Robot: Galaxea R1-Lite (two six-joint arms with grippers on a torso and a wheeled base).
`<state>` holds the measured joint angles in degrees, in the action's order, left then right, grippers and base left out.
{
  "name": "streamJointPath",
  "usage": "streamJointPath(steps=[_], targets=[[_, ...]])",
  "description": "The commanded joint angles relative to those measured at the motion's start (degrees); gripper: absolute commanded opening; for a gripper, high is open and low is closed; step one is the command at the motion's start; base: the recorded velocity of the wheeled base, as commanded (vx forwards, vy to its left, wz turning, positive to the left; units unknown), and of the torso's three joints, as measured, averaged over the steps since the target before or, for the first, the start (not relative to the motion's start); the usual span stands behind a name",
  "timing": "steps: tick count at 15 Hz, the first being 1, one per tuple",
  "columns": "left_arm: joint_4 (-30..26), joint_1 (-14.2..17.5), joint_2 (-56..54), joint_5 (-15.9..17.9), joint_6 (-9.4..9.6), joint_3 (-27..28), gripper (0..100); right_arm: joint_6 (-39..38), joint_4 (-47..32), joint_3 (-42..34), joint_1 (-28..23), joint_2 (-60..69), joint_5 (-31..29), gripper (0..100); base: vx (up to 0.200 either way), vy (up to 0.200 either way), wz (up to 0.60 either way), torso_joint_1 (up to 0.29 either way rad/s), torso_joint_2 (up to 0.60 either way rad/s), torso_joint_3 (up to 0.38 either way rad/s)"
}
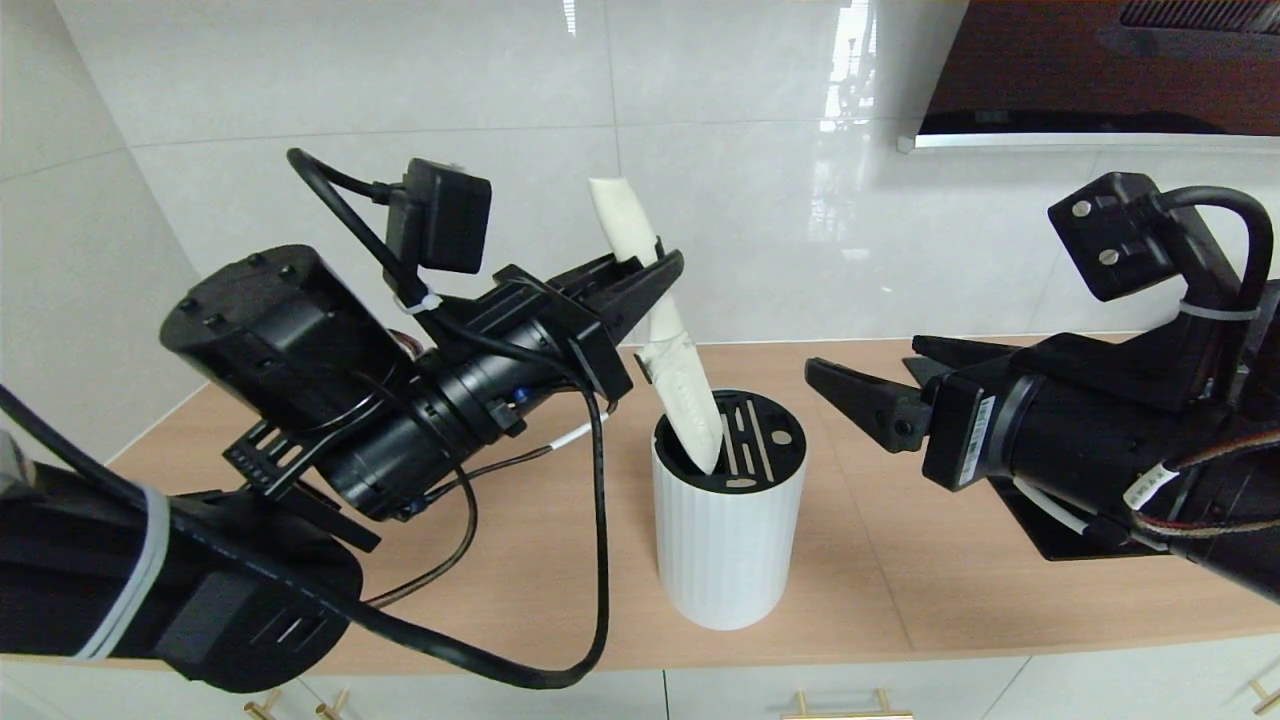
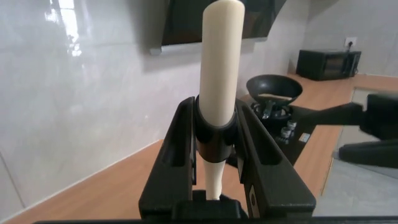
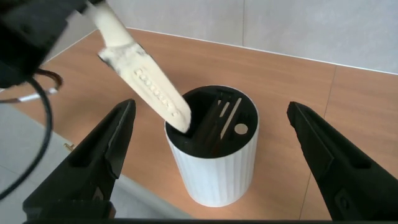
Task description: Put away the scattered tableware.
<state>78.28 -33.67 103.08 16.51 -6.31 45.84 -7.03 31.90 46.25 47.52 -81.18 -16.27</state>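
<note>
The left gripper (image 1: 650,275) was clenched on the handle of the white knife (image 1: 682,385), which leaned with its blade tip at the slotted top of the white knife block (image 1: 725,545). The block stood on the wooden counter (image 1: 900,590). The right gripper (image 1: 863,358) hung just right of the block, jaws spread and holding nothing.

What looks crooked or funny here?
Only the white knife: it leans at a slant, just its tip in the white knife block, the left gripper clamped on its handle. Nothing is spilled or broken.
</note>
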Motion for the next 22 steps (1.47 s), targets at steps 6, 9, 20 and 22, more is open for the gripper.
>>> streamJointPath(steps=[6, 9, 20, 22], targets=[[5.0, -2.3, 9.4, -0.3, -0.01, 0.0, 0, 0.0, 0.0, 0.0, 0.0, -0.2, 0.0, 100, 0.0, 0.0, 0.0, 0.0, 0.0, 0.0], [5.0, -2.3, 11.3, -0.3, -0.01, -0.2, 0, 0.0, 0.0, 0.0, 0.0, -0.4, 0.0, 100, 0.0, 0.0, 0.0, 0.0, 0.0, 0.0], [5.7, -2.6, 15.1, -1.5, 0.16, -0.2, 0, 0.0, 0.0, -0.1, 0.0, -0.7, -0.1, 100, 0.0, 0.0, 0.0, 0.0, 0.0, 0.0], [5.7, -2.9, 15.2, -1.5, 0.16, -0.2, 100, 0.0, 0.0, -0.1, 0.0, -0.7, -0.1, 100, 0.0, 0.0, 0.0, 0.0, 0.0, 0.0]])
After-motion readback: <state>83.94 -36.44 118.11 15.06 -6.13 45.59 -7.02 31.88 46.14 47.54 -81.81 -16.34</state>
